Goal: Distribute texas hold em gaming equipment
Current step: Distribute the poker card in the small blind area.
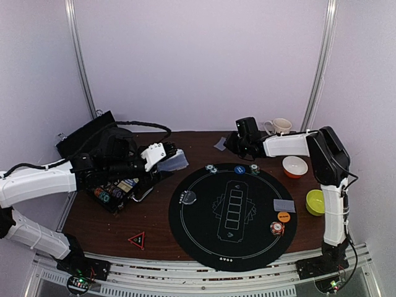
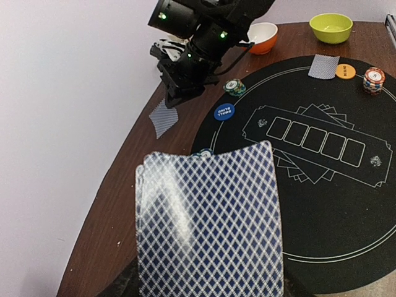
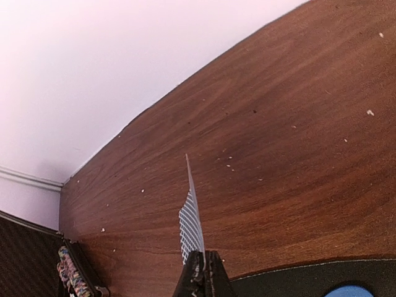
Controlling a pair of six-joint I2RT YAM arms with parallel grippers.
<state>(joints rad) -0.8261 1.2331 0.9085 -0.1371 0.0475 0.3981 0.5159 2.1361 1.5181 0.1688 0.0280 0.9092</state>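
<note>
The right gripper [image 3: 202, 277] has its jaws pinched tight on one grey-blue, diamond-backed playing card [image 3: 190, 226]. They grip it by its near edge, so it stands edge-on in the wrist view. It is over the bare brown wooden desk [image 3: 297, 154], just past the far rim of the round black felt mat [image 2: 334, 216]. In the left wrist view that card hangs near the round blue button [image 2: 224, 111] and a small stack of green-and-white stripe-edged poker chips [image 2: 234, 87], apart from both. The left gripper [image 1: 159, 156] carries a slightly splayed deck [image 2: 207, 223] of the same cards above the desk's left side, backs toward its camera. Its jaws are hidden behind the cards, so they seem closed on the deck, but the contact itself cannot be seen.

The step in hand looks like dealing this one card to the far seat. To do it well:
- Tilt the wrist until the card lies flat, back up.
- Bring it down until its free edge touches the wood.
- Open the jaws only a little.
- Draw back along the card's own plane so it neither flips nor skids.

Land it clear of the chips and the button, with the deck well away.
</note>
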